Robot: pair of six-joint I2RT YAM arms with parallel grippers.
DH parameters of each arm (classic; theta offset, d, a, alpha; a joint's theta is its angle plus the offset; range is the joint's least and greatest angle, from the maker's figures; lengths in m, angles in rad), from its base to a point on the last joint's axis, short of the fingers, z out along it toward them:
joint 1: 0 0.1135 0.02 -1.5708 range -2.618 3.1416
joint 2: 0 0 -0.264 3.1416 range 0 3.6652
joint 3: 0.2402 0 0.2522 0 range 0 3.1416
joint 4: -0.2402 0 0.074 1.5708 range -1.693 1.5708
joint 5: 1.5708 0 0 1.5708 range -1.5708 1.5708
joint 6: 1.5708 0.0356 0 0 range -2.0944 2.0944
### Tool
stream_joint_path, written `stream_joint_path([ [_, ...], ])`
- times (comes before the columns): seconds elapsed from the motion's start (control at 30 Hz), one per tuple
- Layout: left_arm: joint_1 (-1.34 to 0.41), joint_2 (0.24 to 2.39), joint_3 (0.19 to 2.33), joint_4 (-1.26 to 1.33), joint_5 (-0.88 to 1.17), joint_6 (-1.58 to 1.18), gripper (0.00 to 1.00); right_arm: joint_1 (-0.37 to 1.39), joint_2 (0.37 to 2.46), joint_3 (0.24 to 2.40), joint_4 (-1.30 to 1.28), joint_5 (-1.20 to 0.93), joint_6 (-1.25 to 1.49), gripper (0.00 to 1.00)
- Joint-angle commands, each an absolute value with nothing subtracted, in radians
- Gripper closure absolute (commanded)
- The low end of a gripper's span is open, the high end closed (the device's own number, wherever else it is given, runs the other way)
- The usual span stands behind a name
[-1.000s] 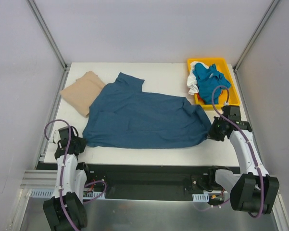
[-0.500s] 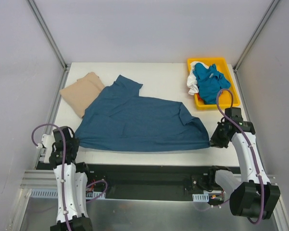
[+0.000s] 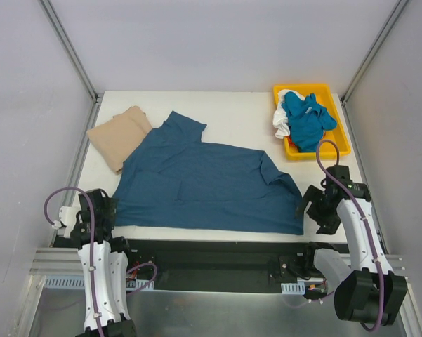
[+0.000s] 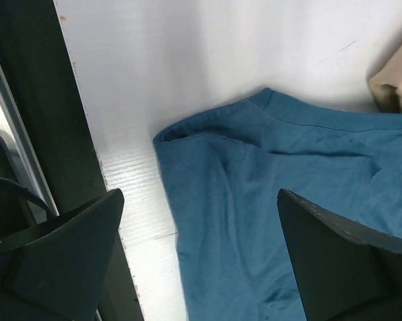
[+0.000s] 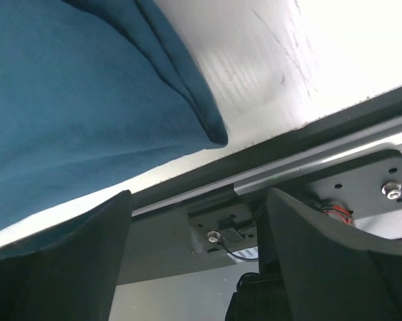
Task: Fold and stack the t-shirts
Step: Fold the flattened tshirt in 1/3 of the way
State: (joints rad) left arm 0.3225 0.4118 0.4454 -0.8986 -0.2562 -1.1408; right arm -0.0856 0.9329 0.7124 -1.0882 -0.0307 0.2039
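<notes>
Dark teal t-shirt (image 3: 203, 186) lies spread flat on tabletop (image 3: 239, 109). Long axis runs left-right, near edge lies along the tabletop's front edge, 1 flap pokes toward far left. It touches the folded tan t-shirt (image 3: 116, 137) at far left. Yellow tray (image 3: 339, 144) at far right holds 2 crumpled shirts: bright blue t-shirt (image 3: 305, 119) and white t-shirt (image 3: 281, 125). Left gripper (image 4: 201, 267) is over the teal shirt's near-left corner, jaws wide apart and empty. Right gripper (image 5: 194, 267) is just off the near-right corner, jaws apart and empty.
</notes>
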Motion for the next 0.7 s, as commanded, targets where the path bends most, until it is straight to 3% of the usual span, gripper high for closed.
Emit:
stream_joint_path([
  [0.0, 0.330, 0.390, 0.563, -0.933, -0.301, -1.144, 0.01, -0.091, 0.919, 0.778, -1.046, -0.113, 0.141, 0.07],
  [0.03, 0.331, 0.388, 0.577, -0.927, -0.278, -1.135, 0.00, -0.091, 0.917, 0.790, -1.031, -0.141, 0.130, 0.00],
  [0.17, 0.331, 0.419, 0.614, -0.838, -0.122, -1.022, 0.01, -0.039, 0.930, 0.792, -0.925, -0.285, 0.101, 0.03],
  [0.33, 0.324, 0.546, 0.548, -0.574, 0.220, -0.936, 0.01, 0.180, 1.003, 0.787, -0.871, -0.189, 0.109, 0.03],
  [0.53, 0.209, 0.727, 0.537, -0.486, 0.241, -0.859, 0.01, 0.203, 1.178, 0.787, -0.890, 0.049, 0.161, 0.03],
  [0.67, 0.111, 0.810, 0.535, -0.393, 0.192, -0.867, 0.01, 0.172, 1.267, 0.772, -0.882, 0.072, 0.219, 0.03],
])
